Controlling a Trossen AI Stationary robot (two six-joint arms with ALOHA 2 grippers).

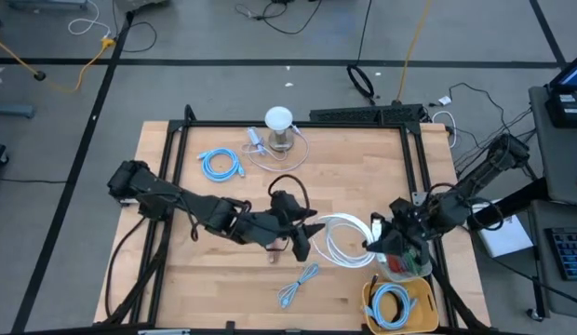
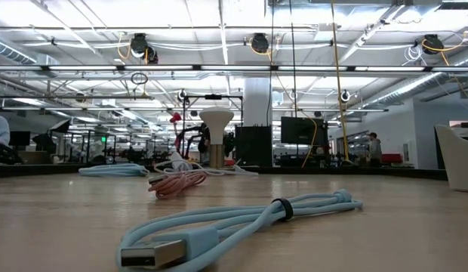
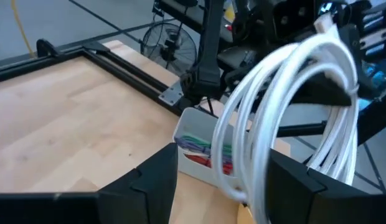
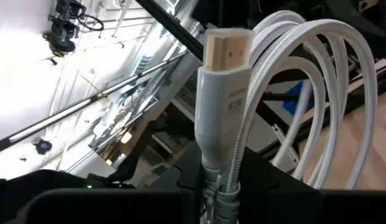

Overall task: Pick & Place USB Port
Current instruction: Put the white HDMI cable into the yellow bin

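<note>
A white coiled cable (image 1: 344,240) with a white flat plug (image 4: 221,81) hangs in the air between my two grippers, near the table's right front. My right gripper (image 1: 378,238) (image 4: 218,180) is shut on it just below the plug. My left gripper (image 1: 307,233) (image 3: 223,157) is open, and the cable's loops (image 3: 286,93) pass between its fingers; I cannot tell whether they touch. A light-blue USB cable (image 1: 298,284) (image 2: 241,223) lies flat on the table near the front edge. Neither gripper shows in the low view. My right gripper pinches the white cable between its two fingers at the collar just under the plug (image 4: 213,167). The plug sticks out sideways from the fingers, across them. The coil (image 4: 317,74) loops away beyond the plug, lifted clear of the table.
A clear bin with red and green cables (image 1: 407,265) (image 3: 202,146) and a yellow bin holding a blue cable (image 1: 400,307) sit at the right front corner. A blue cable (image 1: 221,165), a white lamp (image 1: 279,121) and a pink cable (image 2: 177,183) lie farther back.
</note>
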